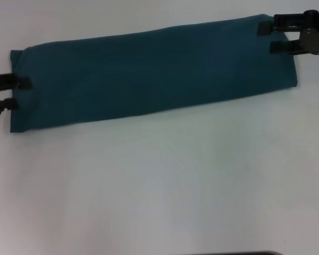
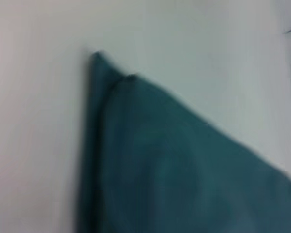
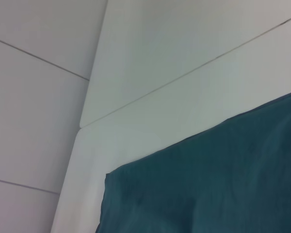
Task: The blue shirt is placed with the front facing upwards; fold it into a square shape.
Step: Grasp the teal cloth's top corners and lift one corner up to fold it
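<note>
The near part of the white table point(image 1: 159, 202) is bare. Beyond it the blue shirt point(image 1: 154, 74) lies as a long narrow band across the table, already folded lengthwise, its plain side up and no lettering visible. The band runs slightly askew, its right end farther from the robot than its left.

Left gripper point(image 1: 15, 93): stationed at the band's left short edge, fingers spread one above the other, tips at the cloth edge. No fabric is visibly pinched. Released.

Right gripper point(image 1: 267, 37): at the far right corner of the band, fingers likewise parted, tips overlapping the cloth. No fabric sits between them.

The left wrist view shows a layered corner with an under-layer protruding past the top one.

Assessment: the step in hand appears to be the crosswise fold, end over end. To do it well, each gripper should take all layers at its edge, not the top ply alone, lift evenly, and bring edges square despite the skew.
</note>
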Motion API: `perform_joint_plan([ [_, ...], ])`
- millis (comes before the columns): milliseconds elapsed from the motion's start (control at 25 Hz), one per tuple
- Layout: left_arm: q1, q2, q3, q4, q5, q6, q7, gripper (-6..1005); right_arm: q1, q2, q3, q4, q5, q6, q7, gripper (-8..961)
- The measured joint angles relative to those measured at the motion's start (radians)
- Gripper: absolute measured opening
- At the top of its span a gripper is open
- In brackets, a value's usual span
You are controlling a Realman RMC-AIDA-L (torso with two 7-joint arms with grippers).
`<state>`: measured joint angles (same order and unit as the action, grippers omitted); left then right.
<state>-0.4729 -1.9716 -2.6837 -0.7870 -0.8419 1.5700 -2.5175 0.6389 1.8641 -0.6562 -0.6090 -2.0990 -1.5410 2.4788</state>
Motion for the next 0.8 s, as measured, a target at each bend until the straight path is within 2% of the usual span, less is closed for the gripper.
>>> perform_joint_plan([
  [120, -0.003, 0.002, 0.001, 0.002, -0.017, 0.018, 0.002, 792, 0.000, 0.000, 0.005, 0.000, 0.001, -0.001, 0.000, 865],
  [280, -0.022, -0.027, 0.019, 0.015, -0.003, -0.022, -0.007, 793, 0.000, 0.000, 0.006, 0.000, 0.002, -0.001, 0.000, 865],
  [400, -0.034, -0.037, 0.041, 0.028, 0.017, -0.065, -0.019, 793, 0.000, 0.000, 0.006, 0.000, 0.002, -0.001, 0.001, 865],
  [800, -0.041, -0.043, 0.094, 0.031, 0.070, -0.154, -0.061, 792, -0.005, 0.000, 0.006, 0.000, 0.002, -0.006, 0.011, 865],
])
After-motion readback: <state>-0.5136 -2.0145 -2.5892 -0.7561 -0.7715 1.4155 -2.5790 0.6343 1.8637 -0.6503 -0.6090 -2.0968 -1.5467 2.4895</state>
